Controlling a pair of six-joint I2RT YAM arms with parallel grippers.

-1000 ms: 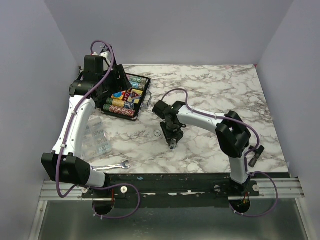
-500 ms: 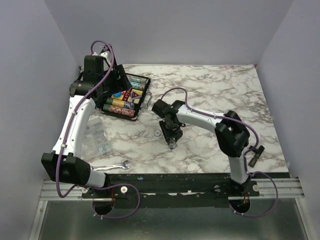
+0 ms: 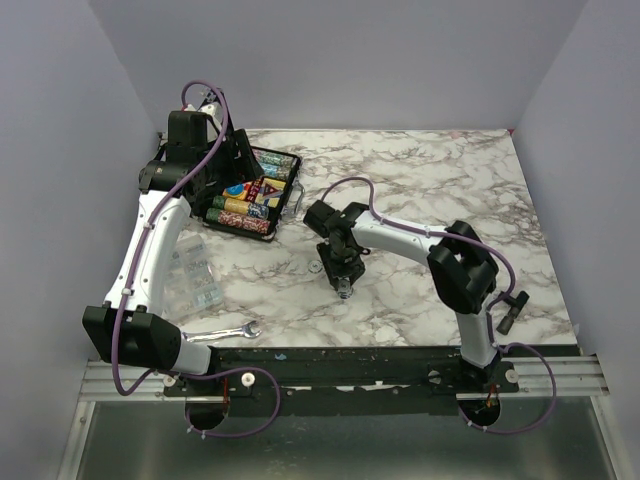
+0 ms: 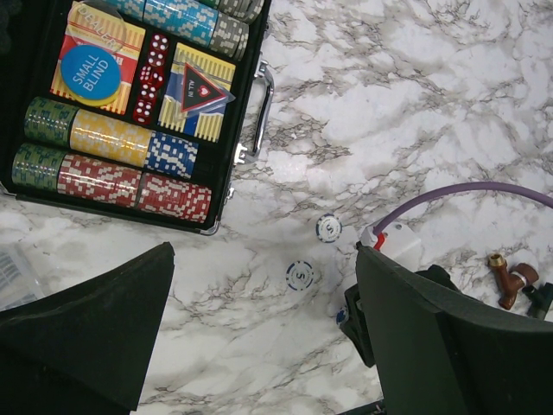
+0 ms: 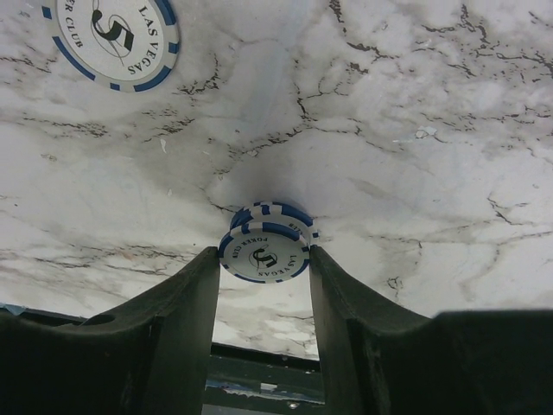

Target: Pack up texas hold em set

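Note:
The black case (image 3: 252, 190) of the texas hold em set lies open at the back left, its handle (image 4: 264, 104) toward the table's middle. Inside are rows of coloured chips (image 4: 112, 160), a card box (image 4: 95, 56), red dice and a dark red triangle (image 4: 203, 93). My left gripper (image 4: 263, 320) hangs open above the marble beside the case, holding nothing. My right gripper (image 5: 263, 259) points down at the table, opening around a tilted white-and-blue chip (image 5: 263, 252) that leans on a second one. Loose chips (image 4: 328, 228) (image 4: 299, 276) lie nearby.
A silver wrench (image 3: 225, 332) lies near the front edge at the left. A clear plastic bag (image 3: 190, 275) sits under the left arm. A brown tap-shaped piece (image 4: 510, 281) rests to the right of the right arm. Another chip (image 5: 113, 39) lies just beyond the right fingers.
The right gripper has shifted slightly left and away from the front edge, staying low over the table. The left arm and the case have not moved.

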